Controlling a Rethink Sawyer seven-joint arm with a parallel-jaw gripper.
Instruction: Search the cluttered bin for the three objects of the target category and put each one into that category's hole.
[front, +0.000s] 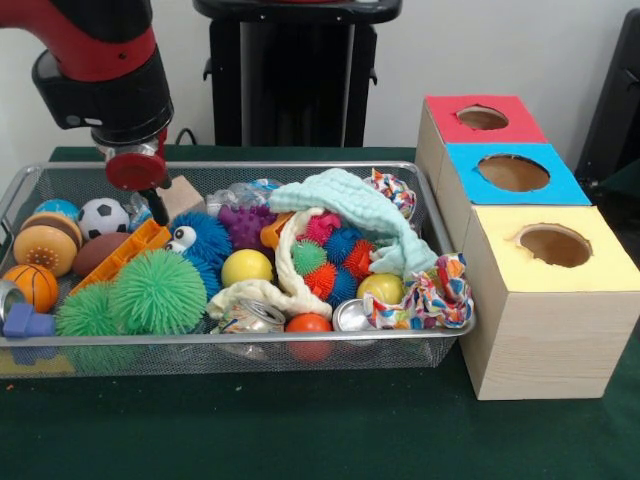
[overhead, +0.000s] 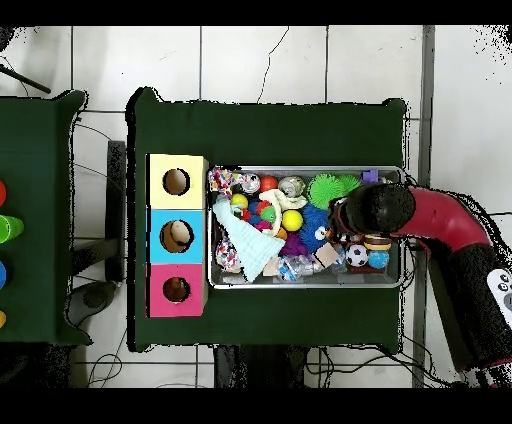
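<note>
A wire mesh bin (front: 240, 340) is packed with toys. My gripper (front: 157, 207) hangs over its far left part, just above the orange block (front: 125, 252), between the soccer ball (front: 103, 217) and a wooden block (front: 181, 194). Nothing shows in its grasp. Nearby lie a blue fuzzy toy with eyes (front: 203, 238), a large green spiky ball (front: 158, 290), a yellow ball (front: 247, 267) and a purple spiky toy (front: 245, 222). From overhead, the arm's wrist (overhead: 378, 208) covers the bin's right part (overhead: 305, 168). Three hole-topped boxes stand beside the bin: red (front: 482, 118), blue (front: 512, 172), yellow (front: 553, 245).
A pale teal cloth (front: 355, 205) and a white rope loop (front: 290, 270) drape over small spiky balls (front: 325, 255). Metal cans (front: 252, 318), a red ball (front: 308, 325) and a colourful rope (front: 430, 295) lie at the front. A basketball (front: 33, 286) sits at the left end.
</note>
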